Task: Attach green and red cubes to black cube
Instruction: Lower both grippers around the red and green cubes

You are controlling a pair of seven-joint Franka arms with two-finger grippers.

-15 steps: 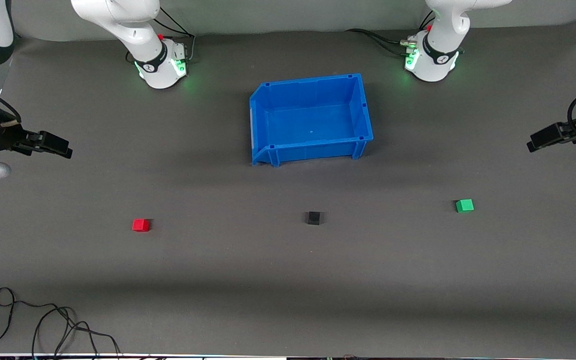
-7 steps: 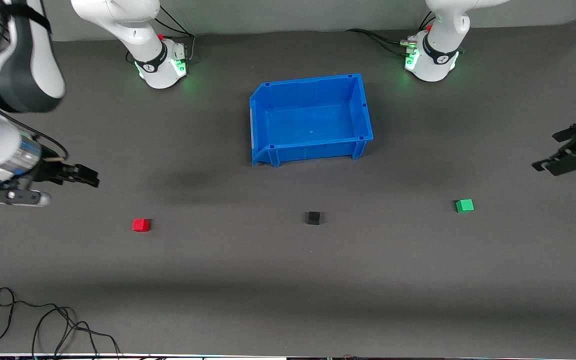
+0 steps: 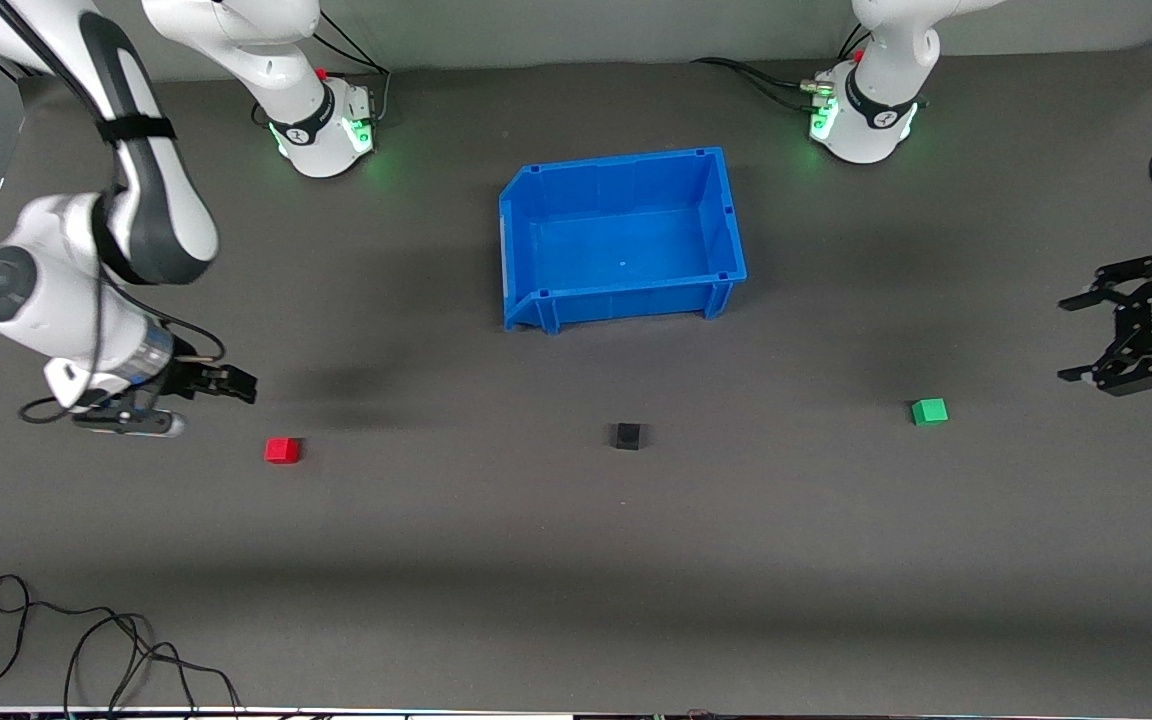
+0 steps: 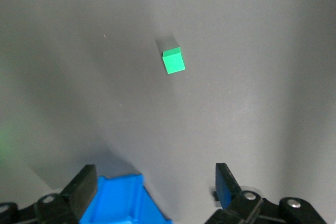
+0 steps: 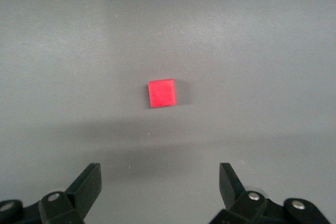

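On the dark grey bench three small cubes lie in a loose row, all nearer to the front camera than the blue plastic bin, which sits between my two arm bases with nothing visible inside it. At the right arm's end lies the small bright red cube, in the middle the small matte black cube, and toward the left arm's end the small bright green cube; each stands well apart from the others, flat on the bench, and none touches the bin. My right gripper hangs over the bench near the red cube, a little toward the right arm's end from it, released and grasping nothing; in the right wrist view its two black fingers stand wide apart with the red cube lying on bare bench out ahead of them, untouched. My left gripper hangs over the bench at the left arm's end, near the green cube but not above it, its jaws also spread and empty. In the left wrist view the green cube sits well clear of the fingers, and a corner of the blue bin shows between them. A loose black cable lies coiled on the bench at the edge nearest the front camera, toward the right arm's end.
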